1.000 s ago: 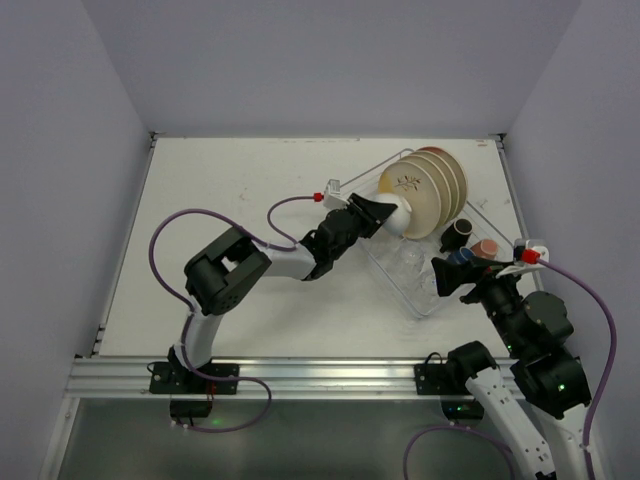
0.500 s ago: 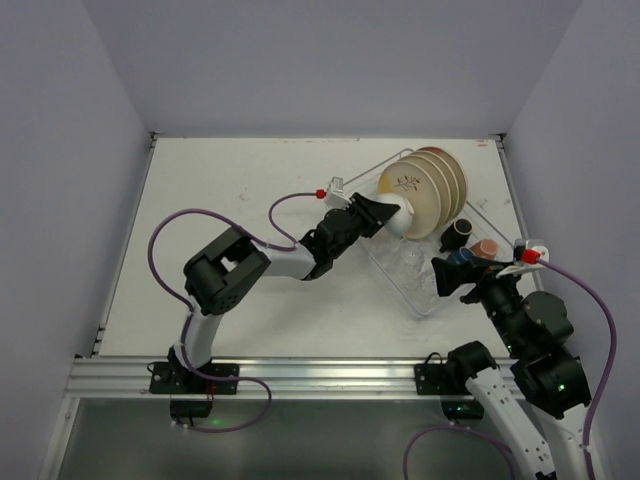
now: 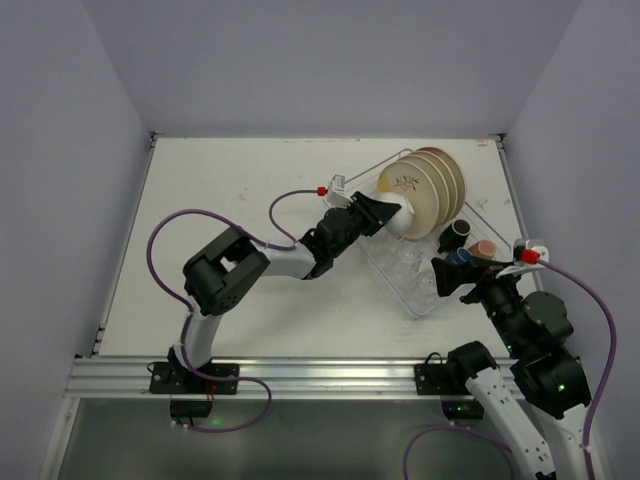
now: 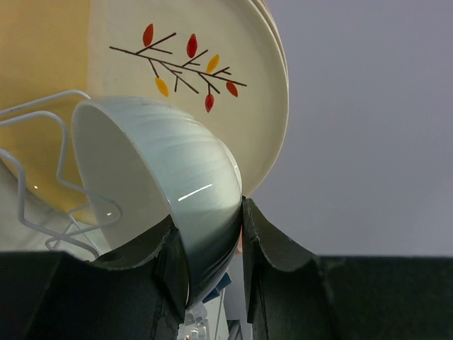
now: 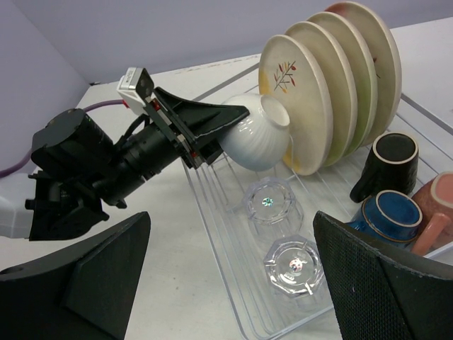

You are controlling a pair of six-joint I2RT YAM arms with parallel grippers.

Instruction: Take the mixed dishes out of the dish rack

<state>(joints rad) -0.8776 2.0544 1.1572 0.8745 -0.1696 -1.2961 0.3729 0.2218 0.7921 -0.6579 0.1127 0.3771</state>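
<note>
The dish rack (image 5: 212, 212) sits on the right half of the table (image 3: 230, 200), set at an angle, with its far end holding the plates and its near end pointing toward the right arm. Four cream plates (image 5: 301, 95) stand on edge in a row at the far end. The front plate shows a yellow half and a sprig mark, and green and pink tints show on those behind it. Two clear glasses (image 5: 269, 202) stand in the middle lane of the rack, one nearer than the other. Three small cups lean together along the right side: a dark brown cup (image 5: 389, 164) farthest, then a salmon cup (image 5: 433, 205) and a dark blue cup (image 5: 386, 214).

The small white bowl (image 5: 256, 138) is tipped on its side over the far-left part of the rack, just in front of the first plate. Whether it touches that plate I cannot tell.

The left gripper (image 3: 385, 213) is clamped on the bowl's wall at the rim, one finger inside and the other outside.

The right gripper (image 3: 452, 275) hangs at the near end of the rack, close to the blue cup. Its fingers (image 5: 85, 273) are spread wide apart and hold nothing.
</note>
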